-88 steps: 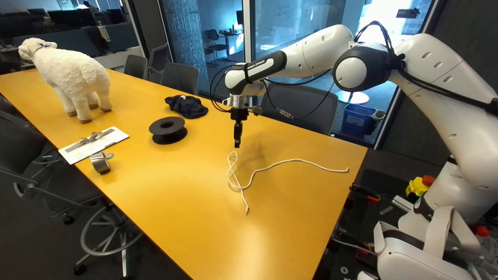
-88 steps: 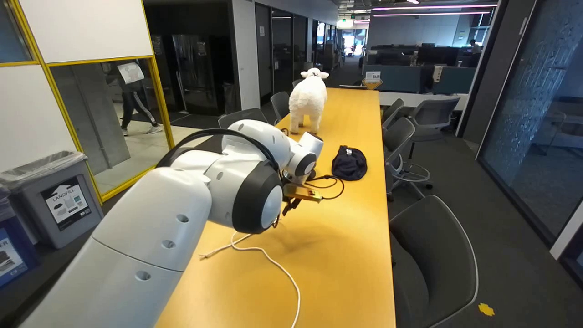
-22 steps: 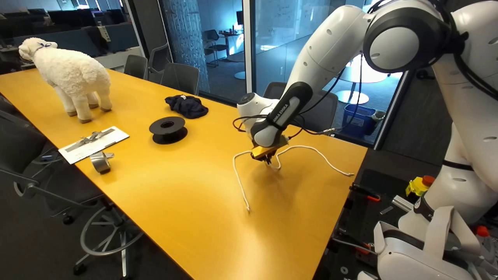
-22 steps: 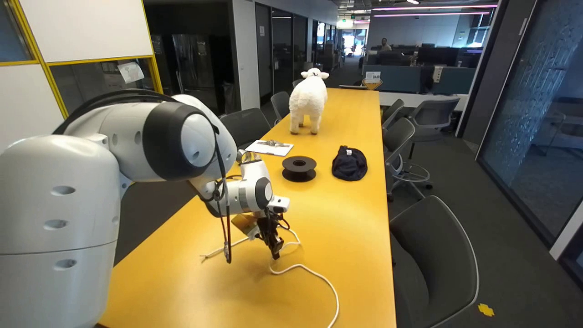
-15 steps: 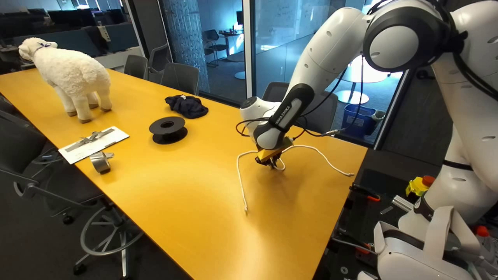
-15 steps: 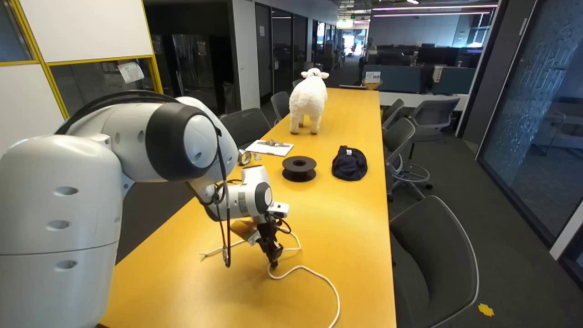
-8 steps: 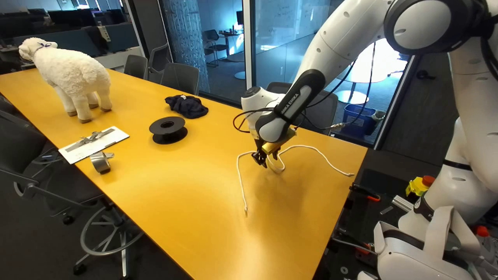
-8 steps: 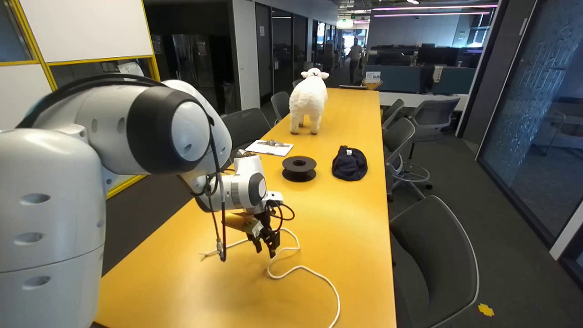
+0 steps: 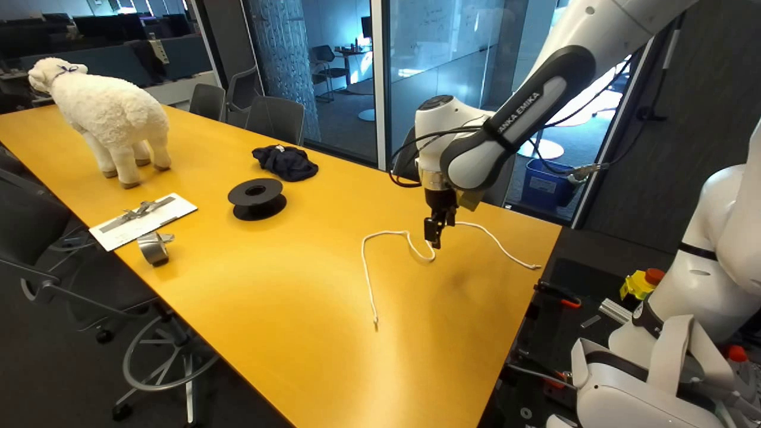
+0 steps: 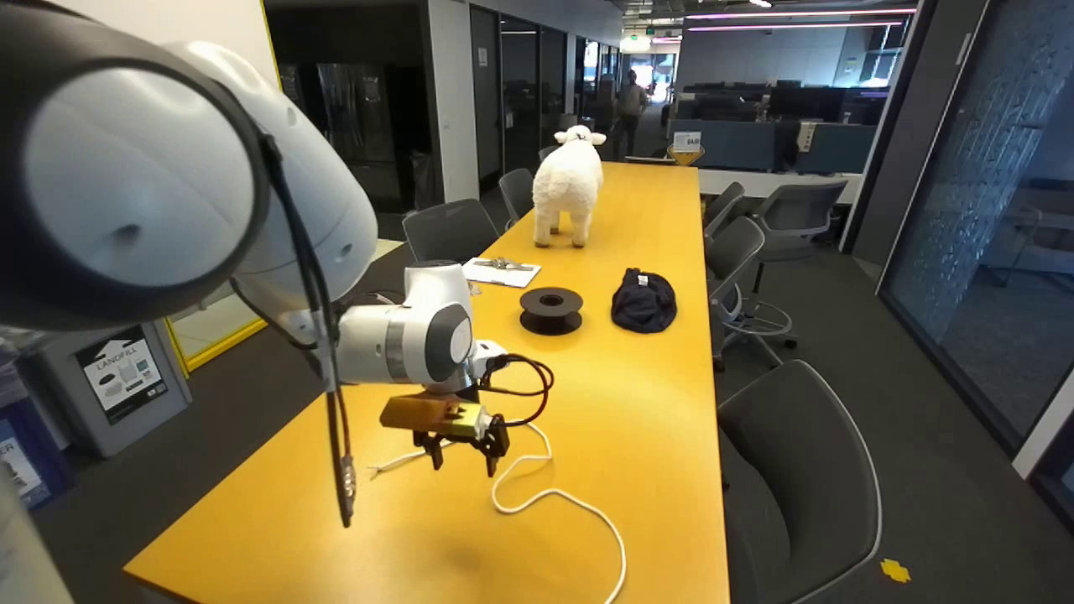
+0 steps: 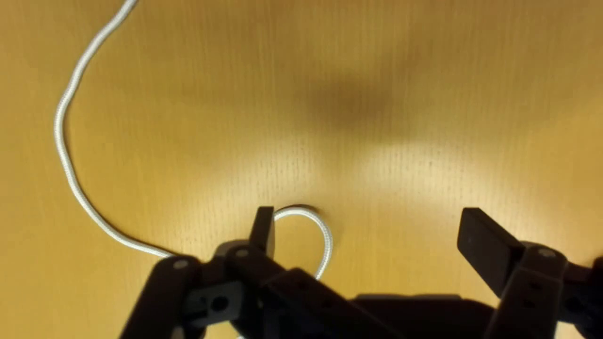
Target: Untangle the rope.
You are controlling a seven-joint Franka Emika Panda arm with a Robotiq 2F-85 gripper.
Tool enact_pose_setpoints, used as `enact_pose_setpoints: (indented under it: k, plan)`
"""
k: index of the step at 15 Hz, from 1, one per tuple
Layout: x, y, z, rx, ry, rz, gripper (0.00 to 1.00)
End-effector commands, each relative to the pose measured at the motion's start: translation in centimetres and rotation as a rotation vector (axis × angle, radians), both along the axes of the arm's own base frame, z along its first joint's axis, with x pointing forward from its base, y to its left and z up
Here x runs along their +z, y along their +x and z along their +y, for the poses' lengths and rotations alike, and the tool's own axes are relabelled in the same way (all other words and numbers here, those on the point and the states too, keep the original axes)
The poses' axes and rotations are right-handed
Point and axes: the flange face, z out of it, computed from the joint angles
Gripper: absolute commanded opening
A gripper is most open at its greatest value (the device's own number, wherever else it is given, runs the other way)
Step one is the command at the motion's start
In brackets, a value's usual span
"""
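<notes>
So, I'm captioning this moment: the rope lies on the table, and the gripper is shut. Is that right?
Not quite: the gripper is open, not shut; the wrist view shows its fingers well apart. The rope does lie on the table.

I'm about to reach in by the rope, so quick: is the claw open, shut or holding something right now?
Claw: open, holding nothing; the rope lies on the table.
</notes>
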Motion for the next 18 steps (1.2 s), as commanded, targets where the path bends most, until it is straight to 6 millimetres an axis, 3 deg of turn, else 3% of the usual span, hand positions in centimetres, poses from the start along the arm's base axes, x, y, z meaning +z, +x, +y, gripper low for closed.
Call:
enact_pose_setpoints:
  k: [1, 5, 11, 15, 18]
  plan:
    - [5.0, -5.2, 1.7, 0.027, 0.092, -0.052, 1.00]
    - [10.4, -8.7, 4.3, 0.004, 0.139, -0.111, 1.00]
    - [16.4, -13.8, 5.0, -0.066, 0.119, -0.067, 1.00]
    - [17.0, -15.1, 4.9, -0.060, 0.101, -0.050, 1.00]
    - [15.5, -15.2, 4.4, -0.072, 0.108, -0.038, 1.00]
